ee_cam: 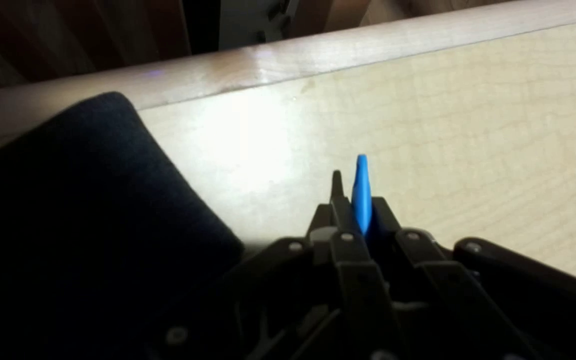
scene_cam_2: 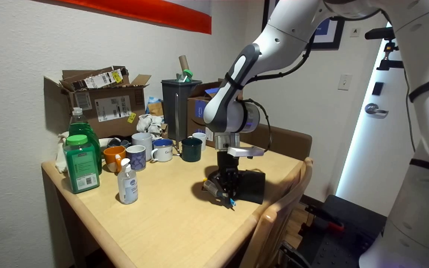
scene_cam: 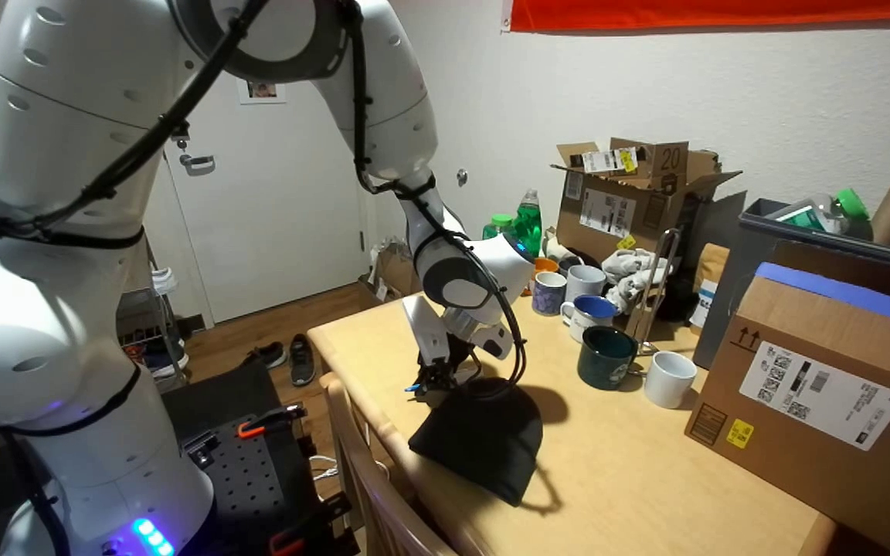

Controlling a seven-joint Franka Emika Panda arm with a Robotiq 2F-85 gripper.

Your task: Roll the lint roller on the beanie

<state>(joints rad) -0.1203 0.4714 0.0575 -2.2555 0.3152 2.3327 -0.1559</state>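
Just below the centre of an exterior view, the pincer (scene_cam: 440,378) points down over the worktop (scene_cam: 615,479), at the upper left of the beanie (scene_cam: 484,440). The beanie, black and plain, lies near the worktop's edge. Right of centre stand a green mug (scene_cam: 604,359) and a white mug (scene_cam: 669,380). A box (scene_cam: 808,324) occupies the lower right; the arm (scene_cam: 66,332) fills the left.

Right of centre in an exterior view, the roller (scene_cam_2: 211,188) is tilted in the pincer, pale end at upper left, blue end at lower right. The beanie shows directly right of the pincer. A clear bottle (scene_cam_2: 128,188) stands left of centre, with a green jug (scene_cam_2: 82,163) farther left.

Below centre in the wrist view, the pincer is clenched on the roller, whose blue end projects upward in the frame. The beanie covers the lower left. Contact between roller and beanie cannot be determined.
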